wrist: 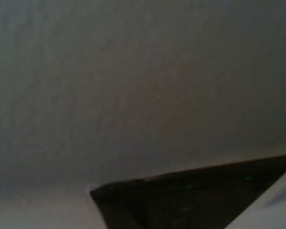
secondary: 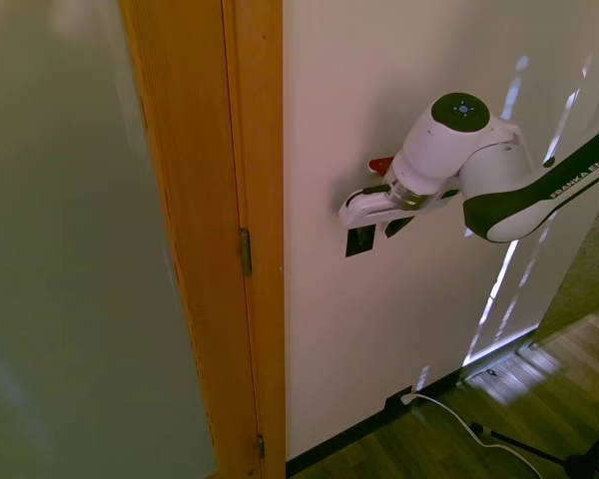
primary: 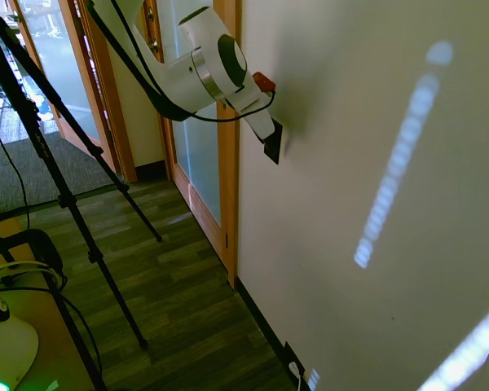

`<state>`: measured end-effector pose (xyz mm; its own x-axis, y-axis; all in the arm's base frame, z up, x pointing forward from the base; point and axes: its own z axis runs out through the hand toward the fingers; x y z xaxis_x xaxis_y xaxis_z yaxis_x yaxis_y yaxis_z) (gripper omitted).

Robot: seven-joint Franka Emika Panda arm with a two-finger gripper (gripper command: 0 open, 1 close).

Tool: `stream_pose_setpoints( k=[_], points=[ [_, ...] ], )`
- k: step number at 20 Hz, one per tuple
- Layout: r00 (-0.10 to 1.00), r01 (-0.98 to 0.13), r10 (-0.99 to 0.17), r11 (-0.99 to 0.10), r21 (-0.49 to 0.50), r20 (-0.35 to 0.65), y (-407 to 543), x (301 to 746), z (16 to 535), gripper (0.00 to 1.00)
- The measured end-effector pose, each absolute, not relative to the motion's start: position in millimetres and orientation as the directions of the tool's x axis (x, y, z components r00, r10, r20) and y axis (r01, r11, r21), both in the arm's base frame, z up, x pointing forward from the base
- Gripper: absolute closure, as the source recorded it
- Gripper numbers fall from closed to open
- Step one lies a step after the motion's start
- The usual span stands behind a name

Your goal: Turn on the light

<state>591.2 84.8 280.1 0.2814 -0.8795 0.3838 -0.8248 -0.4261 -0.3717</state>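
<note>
No lamp shows in any view. The light's switch point(secondary: 356, 244) is a small black upright plate on the white wall, just right of the wooden door frame. My gripper point(secondary: 379, 232) is pressed close to the wall with its black fingers apart and nothing held. One finger overlaps the plate's upper part and the other finger point(secondary: 397, 227) lies just beside it. In the first exterior view the gripper point(primary: 270, 140) and the switch point(primary: 274, 151) merge into one dark shape. The wrist view shows the switch point(wrist: 190, 195) as a dark blurred slab against the wall.
The wooden door frame point(secondary: 250, 200) with a frosted glass panel point(primary: 197, 138) borders the wall close to the switch. A black socket plate with a white plug point(secondary: 404, 399) sits at the wall's base. Bright dashed light streaks point(primary: 395, 163) lie on the wall.
</note>
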Motion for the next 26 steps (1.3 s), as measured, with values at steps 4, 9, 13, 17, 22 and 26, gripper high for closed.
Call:
stream_pose_setpoints(
  k=[4, 9, 13, 17, 22, 26],
  points=[
    [0.287, -0.821, -0.877, -0.432, -0.374, 0.385, 87, 593, 281, 1.00],
    [0.294, -0.818, -0.875, -0.438, -0.373, 0.385, 90, 597, 276, 1.00],
    [0.307, -0.814, -0.874, -0.446, -0.373, 0.376, 92, 600, 263, 1.00],
    [0.309, -0.810, -0.875, -0.447, -0.380, 0.372, 92, 601, 261, 1.00],
    [0.303, -0.780, -0.879, -0.450, -0.435, 0.367, 88, 592, 268, 1.00],
    [0.291, -0.721, -0.869, -0.474, -0.505, 0.399, 87, 576, 296, 0.00]
  ],
)
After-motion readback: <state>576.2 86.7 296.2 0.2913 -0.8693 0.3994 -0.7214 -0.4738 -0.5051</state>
